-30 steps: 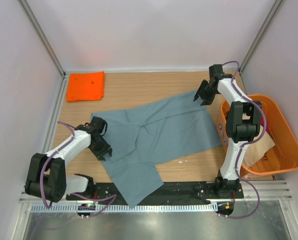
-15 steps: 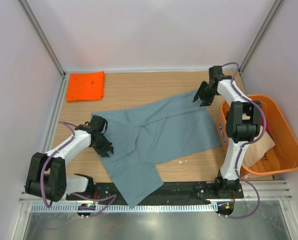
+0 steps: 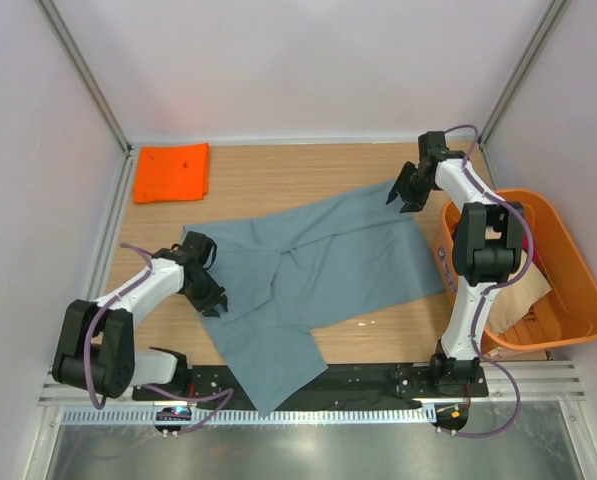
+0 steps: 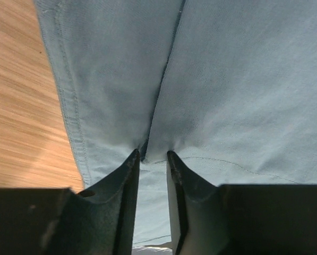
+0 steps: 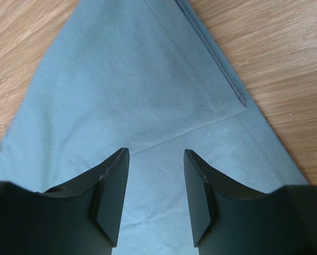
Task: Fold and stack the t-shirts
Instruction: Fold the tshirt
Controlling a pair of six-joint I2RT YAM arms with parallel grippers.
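1. Two pincers of mine are over one garment, the grey-blue t-shirt (image 3: pixel 318 270), which lies spread and rumpled across the middle of the table (image 3: pixel 278 180).
2. My left pincer (image 3: pixel 210 295) is down at the shirt's left edge. In its wrist view the left pincer (image 4: pixel 153 156) has its fingers (image 4: pixel 127 180) drawn nearly together, and a raised ridge of the cloth (image 4: pixel 227 79) runs away from the narrow gap between the tips, so it is closing on a fold of the shirt.
3. Just left of that pincer the stitched hem ends and bare wood shows.
4. My right pincer (image 3: pixel 398 192) is at the shirt's far right corner. From its wrist camera the right pincer (image 5: pixel 154 159) is spread wide, with nothing between its fingers (image 5: pixel 111 191).
5. Ahead of and under those fingers the shirt (image 5: pixel 121 79) narrows to a point, with a doubled, stitched edge off to the right and bare wood on both sides.
6. Whether the right fingertips touch the cloth I cannot tell.
7. Near my left arm's side, one end of the shirt runs over the table's near edge.
8. Well beyond my left pincer, in the far left corner, an orange t-shirt (image 3: pixel 172 172) lies folded flat.
9. Just right of my right arm sits an orange tub (image 3: pixel 568 300), with beige cloth (image 3: pixel 523 300) in it.
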